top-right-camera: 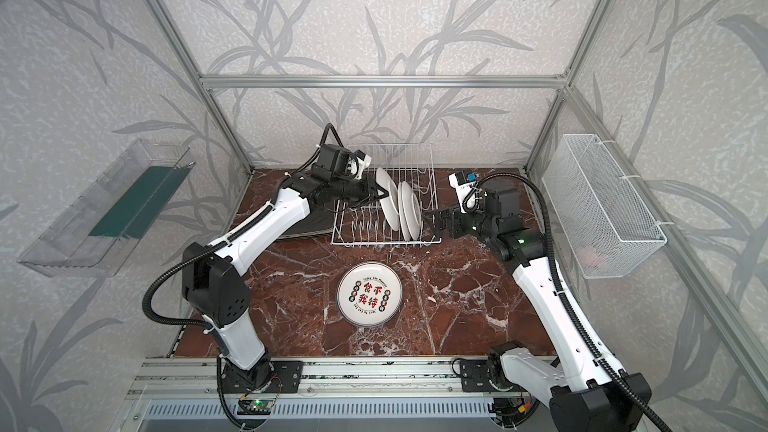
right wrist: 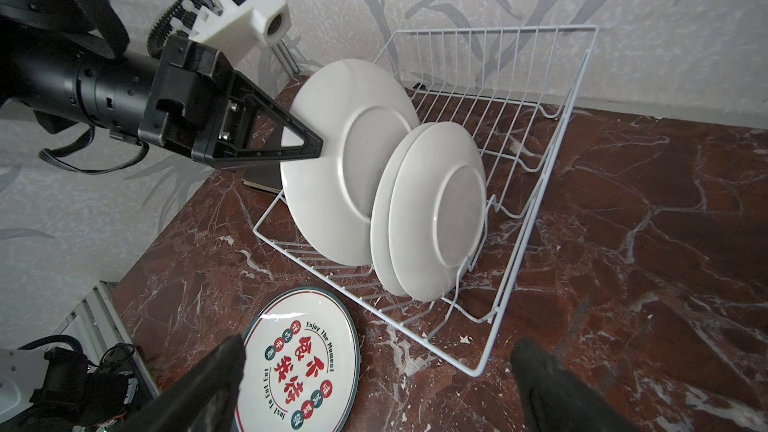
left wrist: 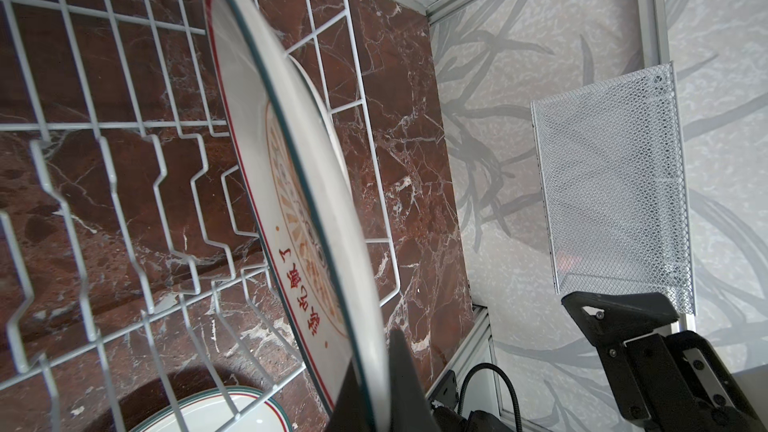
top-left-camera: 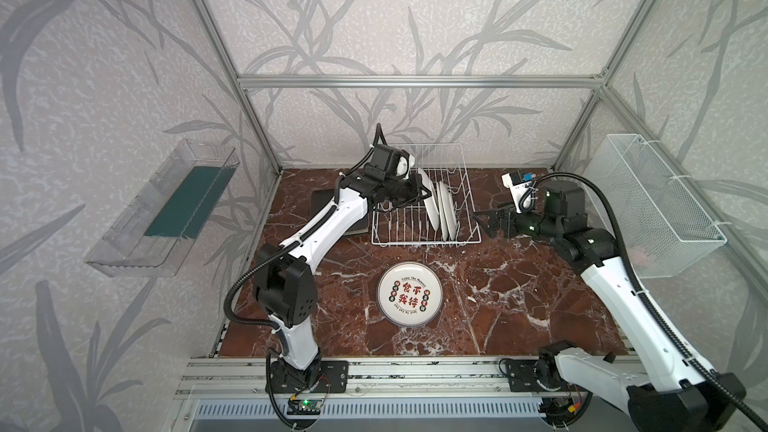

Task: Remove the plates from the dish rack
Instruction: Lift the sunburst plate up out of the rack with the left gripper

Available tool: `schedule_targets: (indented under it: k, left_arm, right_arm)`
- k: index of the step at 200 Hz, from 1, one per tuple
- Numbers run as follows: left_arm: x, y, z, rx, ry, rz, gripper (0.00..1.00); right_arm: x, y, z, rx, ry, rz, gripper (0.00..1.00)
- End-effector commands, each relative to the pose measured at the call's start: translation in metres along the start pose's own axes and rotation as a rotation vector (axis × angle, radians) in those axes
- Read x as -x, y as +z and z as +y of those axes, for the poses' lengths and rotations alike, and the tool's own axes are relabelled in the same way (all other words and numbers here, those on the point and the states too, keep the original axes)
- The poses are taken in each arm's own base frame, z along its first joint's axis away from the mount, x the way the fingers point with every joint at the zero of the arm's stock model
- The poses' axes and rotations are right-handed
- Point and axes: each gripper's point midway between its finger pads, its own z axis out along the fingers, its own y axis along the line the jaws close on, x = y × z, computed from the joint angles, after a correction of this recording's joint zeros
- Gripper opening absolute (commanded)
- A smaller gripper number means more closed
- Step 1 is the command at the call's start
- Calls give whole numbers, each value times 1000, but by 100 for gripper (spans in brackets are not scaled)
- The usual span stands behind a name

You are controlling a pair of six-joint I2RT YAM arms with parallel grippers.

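Now the left pincer (right wrist: pixel 319 147) clamps the leftmost plate (right wrist: pixel 332 193) edgewise.

Both top views are looking steeply down from high in front of the dish rack (top-left-camera: pixel 466 201), framing the whole table (top-left-camera: pixel 519 305). The left wrist camera (right wrist: pixel 245 10) is skimming close across the rack. The right wrist camera (top-left-camera: pixel 515 182) is facing it from just beside. All are sharing the rack.

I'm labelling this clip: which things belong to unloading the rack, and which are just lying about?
Job: dish rack; gripped round plate; two more standing plates; printed plate on the table; dark square plates; left gripper.
Lying about: clear plastic tray; mesh basket.
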Motion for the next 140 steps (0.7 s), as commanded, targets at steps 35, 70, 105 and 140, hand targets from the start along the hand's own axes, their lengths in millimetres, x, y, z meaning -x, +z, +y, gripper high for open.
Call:
schedule_targets:
  k: [35,70,105,140]
  left_arm:
    - [36,-64,-52,-33,118,-196,0]
    - [43,-86,-60,14,184,-242,0]
    - [44,-105,-62,95,306,-242,0]
    - [48,-126,-59,190,473,-296,0]
  right_arm:
    - [15,-13,2,-21,4,-66,99]
    - [17,-13,4,-16,55,-44,99]
    - [22,-15,7,-5,68,-49,99]
    - [28,-15,12,23,129,-49,99]
